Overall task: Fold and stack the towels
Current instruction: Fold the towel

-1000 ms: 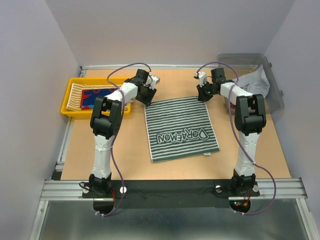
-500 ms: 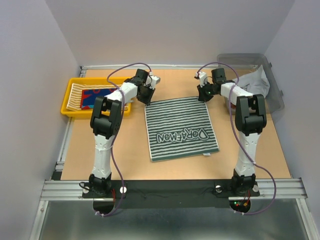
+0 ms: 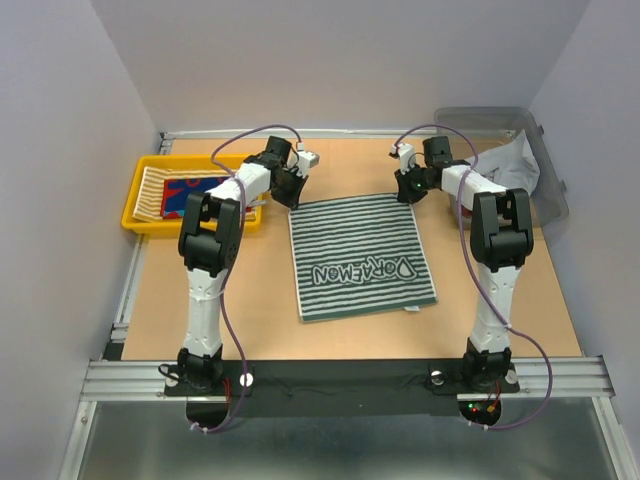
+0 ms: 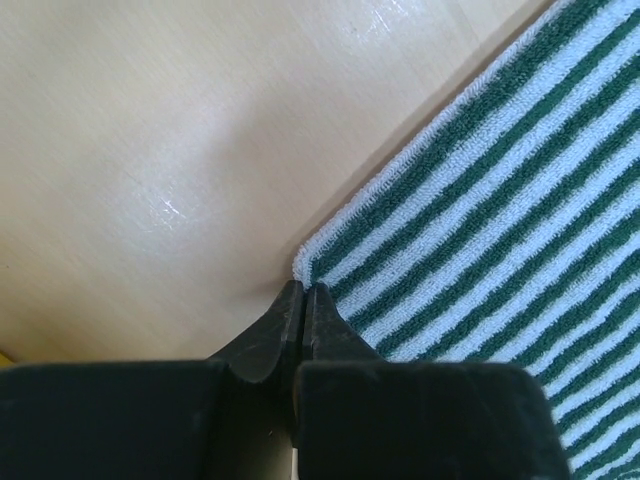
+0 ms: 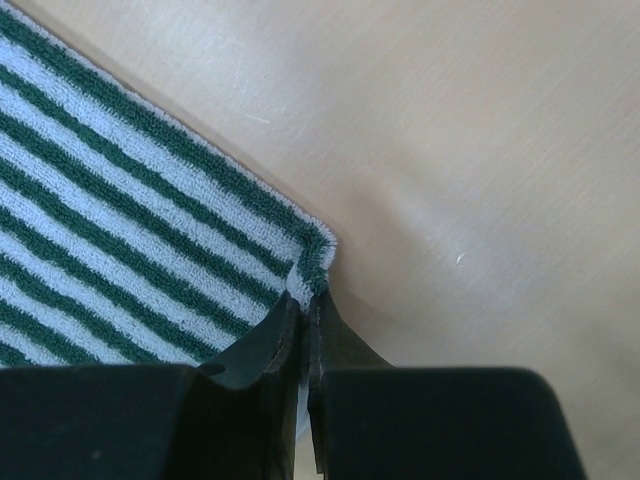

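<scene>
Lying flat mid-desk (image 3: 250,300): green-white striped towel (image 3: 362,257) with DORAEMON lettering. At its far-left corner sits the left gripper (image 4: 303,292), jaws closed tight, tips touching the corner; cannot tell if cloth is caught. At the far-right corner the right gripper (image 5: 306,300) has its jaws closed, pinching the puckered corner. At the desk's far-left edge, yellow tray (image 3: 133,190) holds cream striped towel (image 3: 150,190) and red-blue towel (image 3: 195,190). At the far-right corner, clear bin (image 3: 555,190) with pale cloth (image 3: 510,165) inside.
</scene>
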Motion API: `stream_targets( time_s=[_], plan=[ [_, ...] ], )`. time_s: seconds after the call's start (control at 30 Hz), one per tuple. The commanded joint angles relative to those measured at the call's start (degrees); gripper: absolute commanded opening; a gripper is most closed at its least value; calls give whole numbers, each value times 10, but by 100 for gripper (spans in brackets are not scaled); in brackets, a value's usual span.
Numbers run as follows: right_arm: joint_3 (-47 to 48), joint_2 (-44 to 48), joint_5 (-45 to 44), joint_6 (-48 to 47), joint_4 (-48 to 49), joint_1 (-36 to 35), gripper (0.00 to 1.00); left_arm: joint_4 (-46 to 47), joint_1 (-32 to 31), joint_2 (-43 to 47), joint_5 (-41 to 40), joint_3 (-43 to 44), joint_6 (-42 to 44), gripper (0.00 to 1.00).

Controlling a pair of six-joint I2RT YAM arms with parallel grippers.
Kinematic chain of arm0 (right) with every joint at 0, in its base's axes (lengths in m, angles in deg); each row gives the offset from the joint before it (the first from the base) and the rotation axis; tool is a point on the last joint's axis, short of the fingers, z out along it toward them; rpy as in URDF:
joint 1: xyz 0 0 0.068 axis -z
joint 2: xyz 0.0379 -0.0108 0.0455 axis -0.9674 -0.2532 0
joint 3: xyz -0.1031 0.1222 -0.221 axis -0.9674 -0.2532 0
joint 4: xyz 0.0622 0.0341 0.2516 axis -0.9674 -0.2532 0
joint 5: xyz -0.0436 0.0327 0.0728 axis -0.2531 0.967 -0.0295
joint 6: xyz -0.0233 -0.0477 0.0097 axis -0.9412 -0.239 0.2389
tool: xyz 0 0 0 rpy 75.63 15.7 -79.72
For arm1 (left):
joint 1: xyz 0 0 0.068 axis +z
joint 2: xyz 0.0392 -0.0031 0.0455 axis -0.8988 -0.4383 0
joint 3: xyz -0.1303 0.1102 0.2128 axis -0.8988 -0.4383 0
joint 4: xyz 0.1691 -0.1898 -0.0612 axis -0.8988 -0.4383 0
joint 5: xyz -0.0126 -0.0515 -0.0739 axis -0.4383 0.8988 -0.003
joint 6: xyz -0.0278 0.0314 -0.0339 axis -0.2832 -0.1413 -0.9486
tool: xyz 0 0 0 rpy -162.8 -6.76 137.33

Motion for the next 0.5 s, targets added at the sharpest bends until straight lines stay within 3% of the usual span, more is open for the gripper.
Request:
stream_targets(
  time_s=[0.0,0.3,0.47],
  plan=[
    [16,13,-55,3,-39,18,1,-20,17,25,-6,39,40,0],
    [54,22,-57,30,-7,18,1,11,16,22,3,83,50,0],
    [27,55,-57,46,27,18,0,45,17,55,-8,51,38,0]
  ],
)
